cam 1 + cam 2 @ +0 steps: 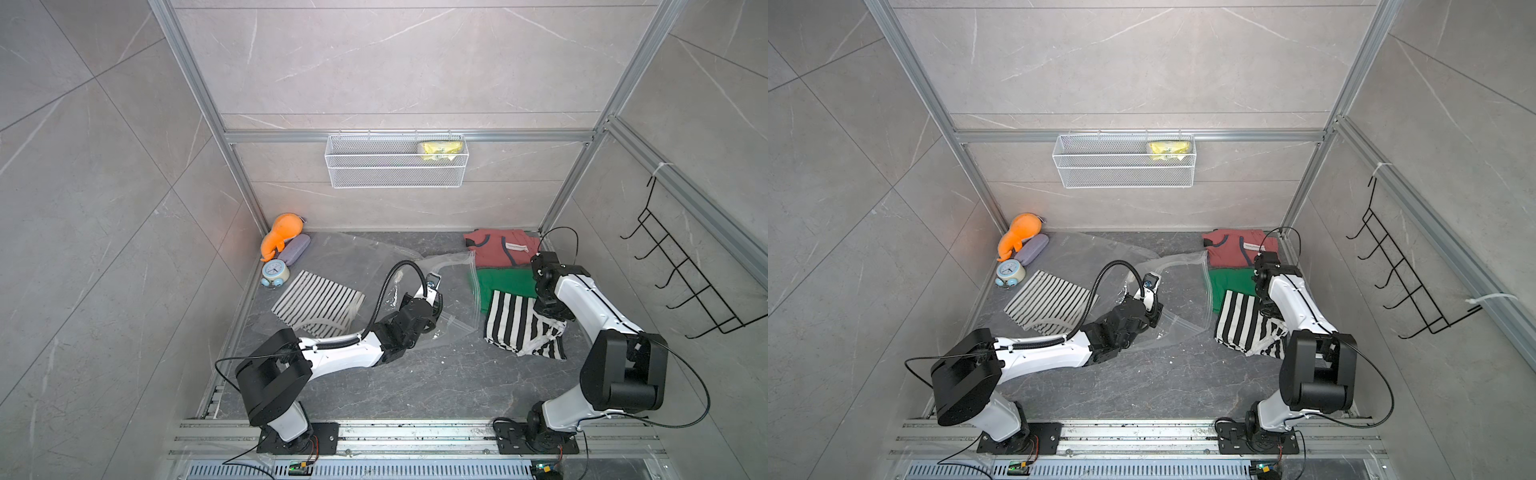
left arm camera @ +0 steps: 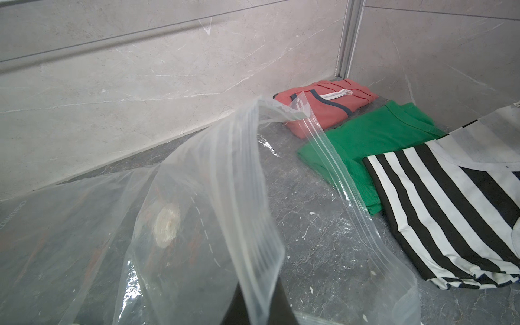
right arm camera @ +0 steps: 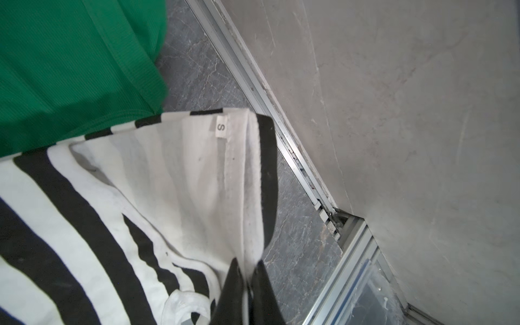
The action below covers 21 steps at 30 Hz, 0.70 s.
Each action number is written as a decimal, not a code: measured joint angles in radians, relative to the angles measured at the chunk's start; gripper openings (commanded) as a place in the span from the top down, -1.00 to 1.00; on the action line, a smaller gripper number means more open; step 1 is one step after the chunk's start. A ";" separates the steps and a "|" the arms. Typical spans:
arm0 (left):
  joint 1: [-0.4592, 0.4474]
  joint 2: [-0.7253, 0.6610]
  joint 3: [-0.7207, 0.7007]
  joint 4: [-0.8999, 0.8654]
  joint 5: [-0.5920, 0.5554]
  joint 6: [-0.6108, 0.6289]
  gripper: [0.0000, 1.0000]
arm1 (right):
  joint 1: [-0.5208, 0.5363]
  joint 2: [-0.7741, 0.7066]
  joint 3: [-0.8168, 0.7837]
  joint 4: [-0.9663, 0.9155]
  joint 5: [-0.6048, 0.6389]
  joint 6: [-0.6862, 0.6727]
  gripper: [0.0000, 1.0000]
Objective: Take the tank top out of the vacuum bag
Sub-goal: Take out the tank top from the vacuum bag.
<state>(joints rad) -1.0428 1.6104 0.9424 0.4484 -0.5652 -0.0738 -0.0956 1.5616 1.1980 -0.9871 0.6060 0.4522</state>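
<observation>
Right jaws closed on the tank top (image 3: 98, 211); dark fingers (image 3: 232, 295) pinch a white fold of fabric near its edge. The tank top has wide black and white stripes, white trim and a size tag "S" (image 3: 221, 128). It lies out of the bag on the right side of the bench (image 1: 436, 374), crumpled, its far edge overlapping a folded green garment (image 1: 507, 284). A folded red garment (image 1: 494, 251) sits behind the green one in the far right corner.

Left jaws closed on the vacuum bag (image 2: 211, 168), gripping the mouth edge by the zip-seal strip (image 2: 351, 202) and lifting it off the bench. The mouth gapes toward the clothes pile. The bag is clear and crinkly, spread across mid-bench, with its far corner just beside the red garment. A blurry round whitish valve (image 2: 166, 225) shows through the plastic.

A thin-striped garment (image 1: 316, 303) lies at the left end of the bag; cannot tell whether it is inside or under it.

In the far left corner are an orange plush toy (image 1: 282, 232), a purple case (image 1: 295, 249) and a small alarm clock (image 1: 274, 272), close together. A white wire basket (image 1: 395, 174) on the back wall holds a yellow packet (image 1: 440, 149). A black hook rack (image 1: 685, 282) hangs on the right wall.
</observation>
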 measured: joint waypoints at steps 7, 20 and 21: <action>0.000 0.000 0.004 -0.014 -0.008 0.000 1.00 | 0.000 -0.028 -0.013 0.046 0.001 0.001 1.00; 0.000 0.000 0.060 -0.069 -0.028 0.033 1.00 | 0.000 -0.148 -0.119 0.143 0.053 0.074 1.00; 0.000 0.000 0.066 -0.071 -0.032 0.033 1.00 | 0.000 -0.148 -0.124 0.151 0.054 0.080 1.00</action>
<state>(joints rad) -1.0424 1.6100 1.0088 0.3771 -0.5968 -0.0406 -0.0956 1.4136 1.0740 -0.8364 0.6601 0.5320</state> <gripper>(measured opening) 0.048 0.078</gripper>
